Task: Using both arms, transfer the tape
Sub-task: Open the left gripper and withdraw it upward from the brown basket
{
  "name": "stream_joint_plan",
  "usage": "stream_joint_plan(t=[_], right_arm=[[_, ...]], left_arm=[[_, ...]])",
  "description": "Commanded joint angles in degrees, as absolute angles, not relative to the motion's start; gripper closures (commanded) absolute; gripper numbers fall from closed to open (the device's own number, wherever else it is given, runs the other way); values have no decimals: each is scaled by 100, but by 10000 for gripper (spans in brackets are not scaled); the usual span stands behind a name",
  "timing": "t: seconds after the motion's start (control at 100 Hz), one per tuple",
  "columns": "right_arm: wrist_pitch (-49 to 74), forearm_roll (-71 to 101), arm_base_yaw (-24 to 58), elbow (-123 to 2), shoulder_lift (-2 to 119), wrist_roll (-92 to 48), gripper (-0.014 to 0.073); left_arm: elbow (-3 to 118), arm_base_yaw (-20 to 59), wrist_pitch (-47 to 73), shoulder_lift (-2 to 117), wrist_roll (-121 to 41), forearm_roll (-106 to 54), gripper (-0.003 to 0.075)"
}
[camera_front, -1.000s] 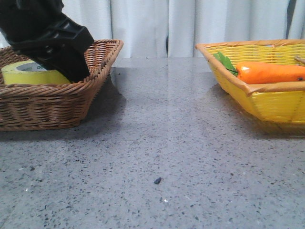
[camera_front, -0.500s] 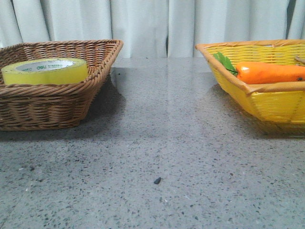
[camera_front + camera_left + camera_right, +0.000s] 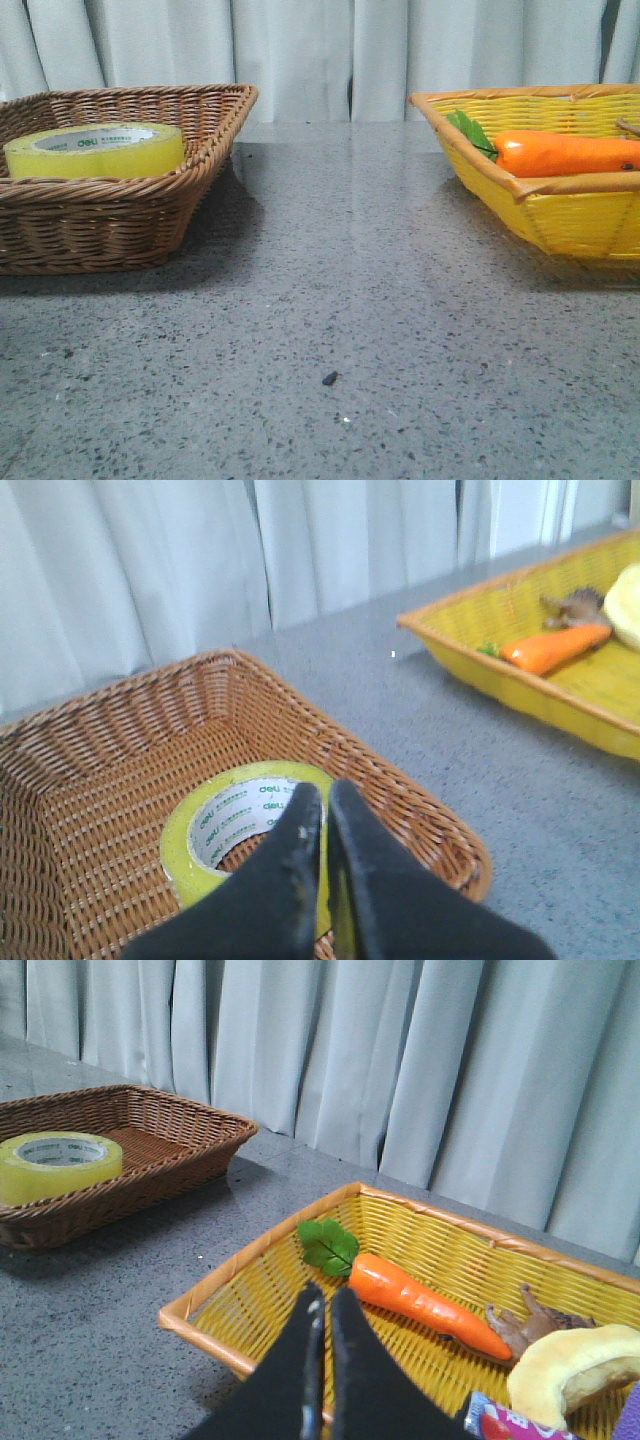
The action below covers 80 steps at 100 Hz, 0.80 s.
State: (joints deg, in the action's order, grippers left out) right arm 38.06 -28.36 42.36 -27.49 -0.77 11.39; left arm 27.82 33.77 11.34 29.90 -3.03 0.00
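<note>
In the brown wicker basket (image 3: 120, 215) at the left of the desk (image 3: 340, 300), the tape (image 3: 95, 150) lay flat on its side, core opening upward. It sat free of any grip, so I judged the transfer was already finished.

My left claw (image 3: 325, 810) hung above the basket with its fingers pressed together, gripping nothing. In the left wrist view the fingertips overlapped the near rim of the roll (image 3: 245, 830), but they no longer touched it. I judged this arm had let go of the roll and was drawing back up and away.

My right claw (image 3: 322, 1310) was likewise closed narrow and empty, positioned over the near edge of the yellow basket (image 3: 260, 1290). That basket held a carrot (image 3: 425, 1305) with green leaves and several other items. I judged this arm was drawing back to rest with nothing to receive; the two baskets were well apart.

The tape was a wide roll of bright yellow. Its inner core was white, printed with green "deli" lettering. The outer face looked smooth and slightly glossy.
</note>
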Motion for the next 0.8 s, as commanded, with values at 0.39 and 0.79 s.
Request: stream_joint_plan(t=[0.39, 0.79], right_arm=[[2880, -3104, 4213, -2691, -130, 1146, 666], [2880, -3104, 4213, -2691, -130, 1146, 666]], left_arm=[[1278, 3368, 243, 783, -269, -386, 741], [1061, 3368, 280, 785, -269, -386, 741]])
